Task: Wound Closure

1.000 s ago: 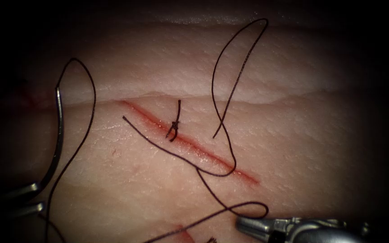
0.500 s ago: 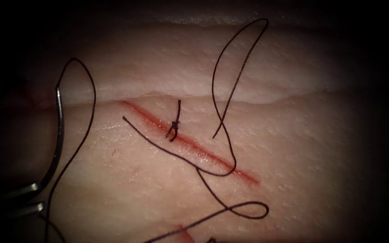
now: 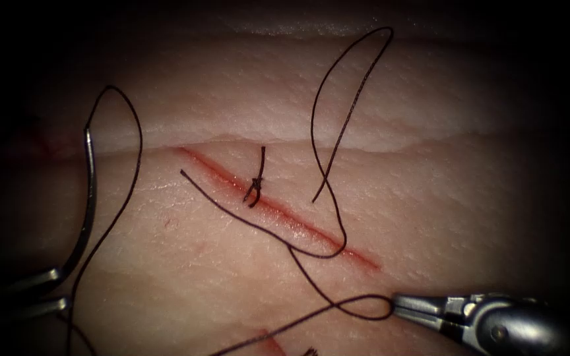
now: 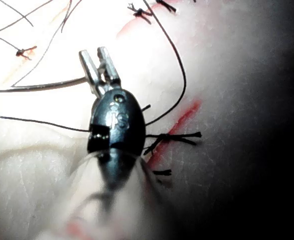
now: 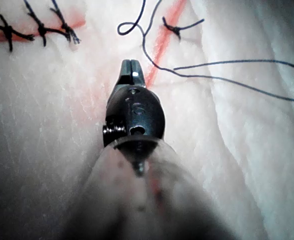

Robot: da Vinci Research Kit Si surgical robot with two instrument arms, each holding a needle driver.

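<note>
Tissue [image 3: 430, 198] lies under both tools, with a red cut [image 3: 278, 211] running slantwise across it. One knot [image 3: 256, 184] is already tied over the cut, with short ends sticking up. The rest of the cut past that knot looks open, so I judge the job is only partly done and more stitches are left. In the right wrist view, three more tied stitches [image 5: 39, 30] sit on another red line off to the side.

The needle [image 3: 87, 204] is out of the tissue, well to the left of the cut. The left tool [image 3: 51, 290] grips it near its pointed end, the jaws clenched on it, and the curve rises up from the jaws. In the left wrist view the needle [image 4: 46, 86] runs sideways out of those jaws.

The thread [image 3: 324, 165] trails from the needle, crosses the cut, makes a tall loop above it and a small flat loop [image 3: 357, 308] below it.

The right tool [image 3: 407, 306] is back in view at the lower right, after being gone half a second ago. Its tip sits just beside the small loop. Its jaws are closed together and hold nothing, as the right wrist view [image 5: 130, 67] shows.
</note>
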